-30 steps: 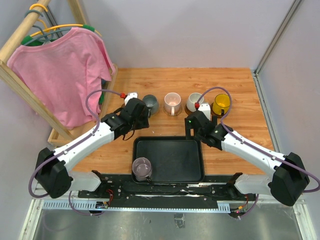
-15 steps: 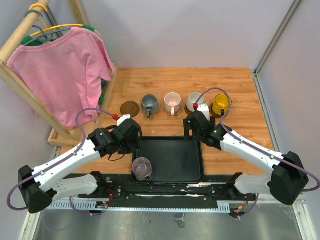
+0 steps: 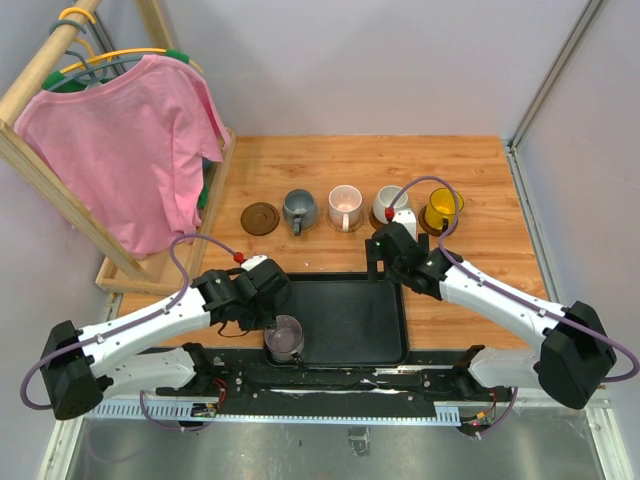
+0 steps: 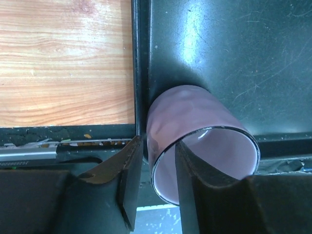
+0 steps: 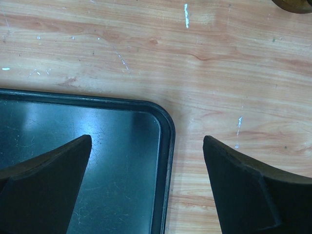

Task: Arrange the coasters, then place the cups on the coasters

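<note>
A mauve cup (image 3: 284, 336) (image 4: 195, 112) stands in the near left corner of the black tray (image 3: 335, 277). My left gripper (image 3: 270, 318) (image 4: 157, 146) straddles its rim, one finger inside and one outside, with a thin gap still showing at the outer finger. A bare dark brown coaster (image 3: 260, 216) lies at the left end of the back row. Beside it stand the grey-blue cup (image 3: 299, 208), pale pink cup (image 3: 345, 206), off-white cup (image 3: 389, 204) and yellow cup (image 3: 441, 208). My right gripper (image 3: 385, 250) (image 5: 147, 139) hangs wide open and empty over the tray's far right corner (image 5: 168, 146).
A wooden rack with a pink T-shirt (image 3: 130, 140) on a hanger fills the left side and overhangs the table's left edge. Grey walls close the back and the right. A brown coaster edge (image 5: 292, 5) shows at the top of the right wrist view.
My left arm has pulled back from the brown coaster to the tray's near left corner, and its jaws have narrowed around the mauve cup's rim. The right arm has barely shifted.
</note>
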Controlling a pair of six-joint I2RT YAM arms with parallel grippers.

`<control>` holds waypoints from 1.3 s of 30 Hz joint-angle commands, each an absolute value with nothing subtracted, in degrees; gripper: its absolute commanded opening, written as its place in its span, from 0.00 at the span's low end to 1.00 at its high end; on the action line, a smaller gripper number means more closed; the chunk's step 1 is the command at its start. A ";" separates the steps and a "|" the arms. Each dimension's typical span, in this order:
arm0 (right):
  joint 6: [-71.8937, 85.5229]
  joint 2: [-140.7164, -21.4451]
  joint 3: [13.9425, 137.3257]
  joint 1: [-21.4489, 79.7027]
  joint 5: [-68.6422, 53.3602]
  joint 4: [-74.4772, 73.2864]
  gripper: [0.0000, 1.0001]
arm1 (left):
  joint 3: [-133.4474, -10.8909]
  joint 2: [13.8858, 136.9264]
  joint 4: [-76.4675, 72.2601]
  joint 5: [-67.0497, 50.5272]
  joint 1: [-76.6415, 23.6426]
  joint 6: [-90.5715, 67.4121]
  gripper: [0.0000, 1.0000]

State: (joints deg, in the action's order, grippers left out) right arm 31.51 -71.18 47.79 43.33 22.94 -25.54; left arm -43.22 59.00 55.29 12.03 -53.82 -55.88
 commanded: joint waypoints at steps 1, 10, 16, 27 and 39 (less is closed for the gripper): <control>31.94 -71.93 46.99 42.53 22.59 -25.20 0.98 | -41.06 60.12 51.84 12.96 -54.30 -55.66 0.34; 32.07 -72.88 47.47 42.52 22.63 -25.14 0.98 | -42.07 64.14 43.65 16.13 -54.31 -47.72 0.22; 32.16 -72.74 47.53 42.53 22.71 -25.22 0.98 | -43.73 66.12 38.64 20.04 -54.29 -41.44 0.22; 28.73 -70.31 45.90 42.50 15.62 -21.44 0.93 | -45.32 67.76 27.31 25.59 -54.24 -32.27 0.24; 19.83 -69.83 45.32 44.03 -1.95 -17.49 0.44 | -47.66 69.62 21.96 29.63 -54.31 -28.17 0.41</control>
State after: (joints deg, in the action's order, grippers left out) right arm 24.49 -70.52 45.78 43.35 5.56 -18.85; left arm -45.41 69.71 23.57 25.98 -53.87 -29.30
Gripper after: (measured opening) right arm 0.537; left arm 0.384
